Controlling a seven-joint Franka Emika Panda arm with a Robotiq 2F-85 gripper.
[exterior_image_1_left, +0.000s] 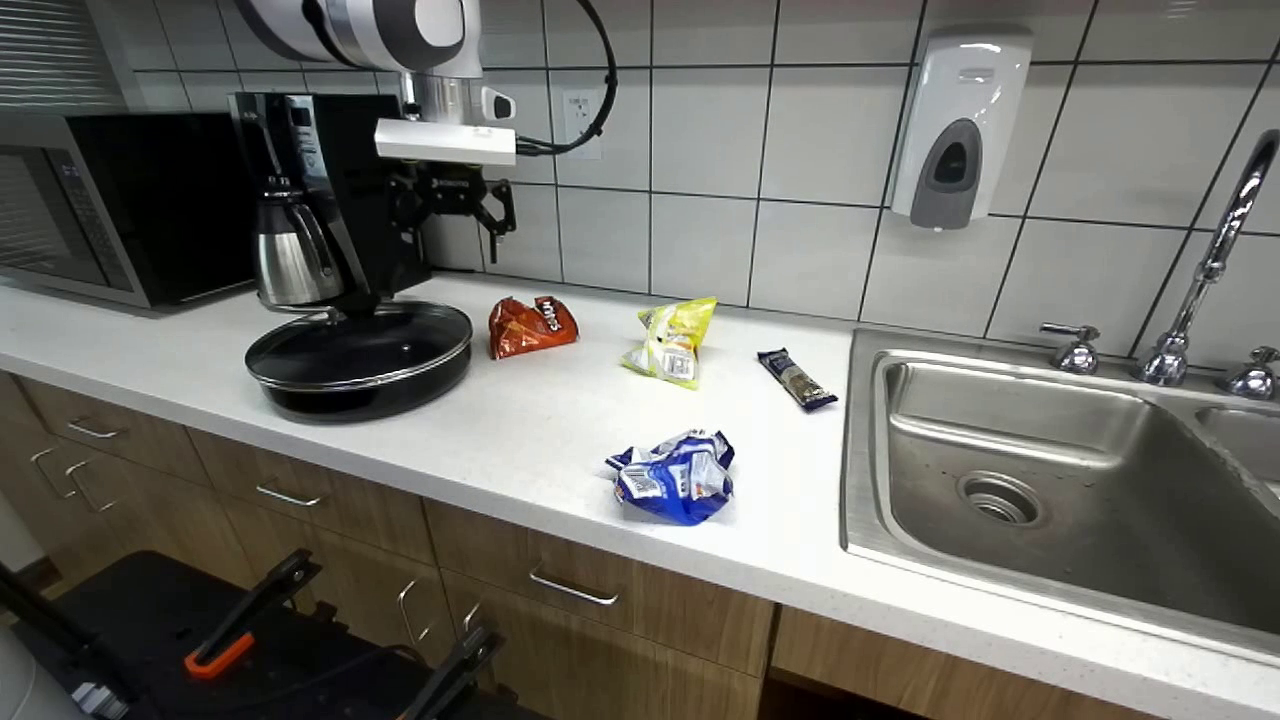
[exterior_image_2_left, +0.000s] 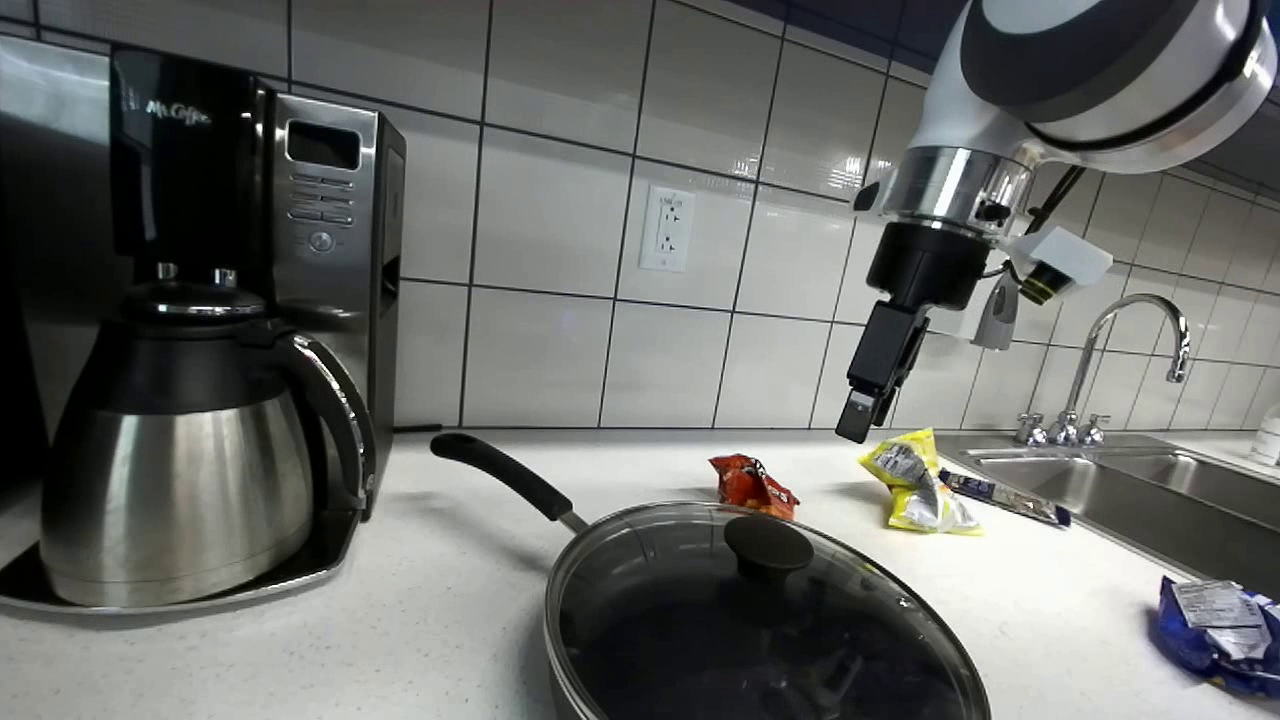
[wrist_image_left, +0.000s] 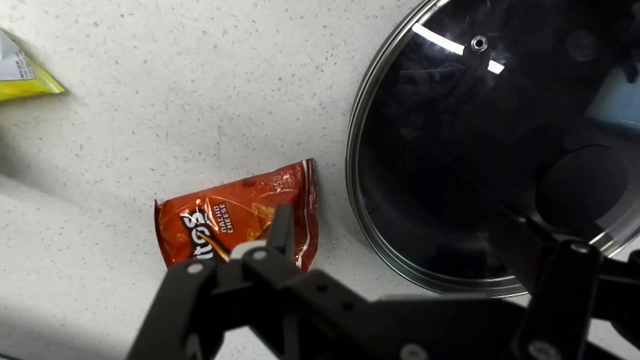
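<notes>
My gripper (exterior_image_1_left: 450, 235) is open and empty, high above the white counter, and points down. In the wrist view its fingers (wrist_image_left: 400, 230) are spread wide, one in front of the red Doritos bag (wrist_image_left: 235, 215) and one in front of the black lidded pan (wrist_image_left: 450, 150). The Doritos bag (exterior_image_1_left: 532, 326) lies just beside the pan (exterior_image_1_left: 360, 385). A yellow bag (exterior_image_1_left: 672, 340) lies farther along the counter, partly seen in the wrist view (wrist_image_left: 25, 75). A dark-wrapped bar (exterior_image_1_left: 797, 380) lies near the sink. A crumpled blue bag (exterior_image_1_left: 678, 478) lies near the counter's front edge.
A coffee maker (exterior_image_2_left: 330, 230) with a steel carafe (exterior_image_2_left: 180, 500) stands behind the pan, whose handle (exterior_image_2_left: 500, 470) sticks out. A microwave (exterior_image_1_left: 140, 200) is beyond it. A steel sink (exterior_image_1_left: 860, 450) with a faucet (exterior_image_1_left: 1215, 250) is at the opposite end. A soap dispenser (exterior_image_1_left: 965, 120) hangs on the tiled wall.
</notes>
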